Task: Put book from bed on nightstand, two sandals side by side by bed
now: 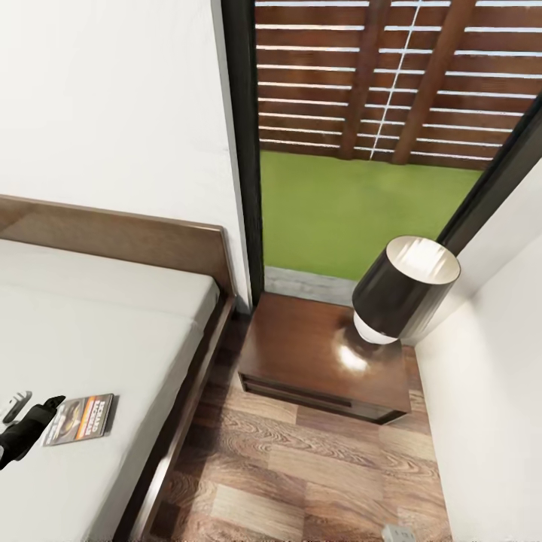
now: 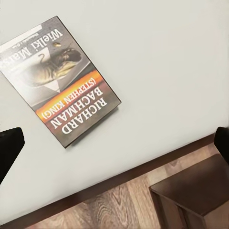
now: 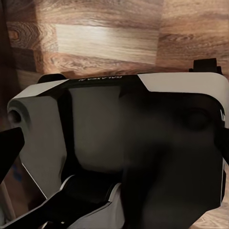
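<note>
Left tool (image 1: 34, 421) spread wide, empty, hovering over book (image 1: 81, 418) on bed (image 1: 113, 331); right tool's opening unclear.

black lamp (image 1: 403, 292), slatted fence (image 1: 391, 75), lawn (image 1: 354, 211)

The bed (image 1: 90, 331) runs off the head view's left edge. The left claw (image 1: 26, 429) is cropped there, its grip unreadable. The lamp (image 1: 403, 290) hides the nightstand's (image 1: 316, 354) far corner.

Your nightstand (image 1: 316, 354) has bare top toward the bed (image 1: 98, 324) — 1 lamp (image 1: 403, 290) crowds its far corner by the wall.
</note>
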{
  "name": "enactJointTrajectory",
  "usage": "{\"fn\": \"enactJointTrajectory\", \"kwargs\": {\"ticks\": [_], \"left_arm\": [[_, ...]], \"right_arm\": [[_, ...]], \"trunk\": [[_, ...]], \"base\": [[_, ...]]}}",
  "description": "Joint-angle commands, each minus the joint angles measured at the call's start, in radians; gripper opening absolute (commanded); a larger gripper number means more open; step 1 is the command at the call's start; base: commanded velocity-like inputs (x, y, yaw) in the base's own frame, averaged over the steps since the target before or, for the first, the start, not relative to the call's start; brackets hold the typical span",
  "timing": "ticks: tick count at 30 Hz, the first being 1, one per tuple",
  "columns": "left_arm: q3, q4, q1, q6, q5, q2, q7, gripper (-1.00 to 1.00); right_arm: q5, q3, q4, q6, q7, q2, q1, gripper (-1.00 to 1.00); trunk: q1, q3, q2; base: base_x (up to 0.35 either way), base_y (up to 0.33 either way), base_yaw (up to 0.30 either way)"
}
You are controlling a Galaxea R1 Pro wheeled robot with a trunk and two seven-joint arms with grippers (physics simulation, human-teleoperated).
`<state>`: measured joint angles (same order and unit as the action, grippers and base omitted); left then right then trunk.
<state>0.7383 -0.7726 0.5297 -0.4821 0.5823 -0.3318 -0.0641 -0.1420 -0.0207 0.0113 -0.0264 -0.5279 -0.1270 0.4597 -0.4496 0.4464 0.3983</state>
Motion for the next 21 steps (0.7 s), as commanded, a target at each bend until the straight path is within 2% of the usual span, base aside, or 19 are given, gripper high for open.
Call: {"fn": "enactJointTrajectory", "kwargs": {"ticks": [1, 21], "left_arm": [[0.004, -0.001, 0.001, -0.007, 0.002, 0.000, -0.003, 1.00], [0.004, -0.001, 0.001, -0.007, 0.002, 0.000, -0.003, 1.00]], "right_arm": [[-0.007, -0.002, -0.001, -0.003, -0.004, 0.000, 0.001, 1.00], [-0.007, -0.001, -0.001, -0.003, -0.004, 0.001, 0.001, 1.00]], "trunk": [[0.000, 0.003, 0.002], [0.000, 0.034, 0.002]], "base": [[0.000, 0.000, 0.000], [0.000, 0.000, 0.000]]}}
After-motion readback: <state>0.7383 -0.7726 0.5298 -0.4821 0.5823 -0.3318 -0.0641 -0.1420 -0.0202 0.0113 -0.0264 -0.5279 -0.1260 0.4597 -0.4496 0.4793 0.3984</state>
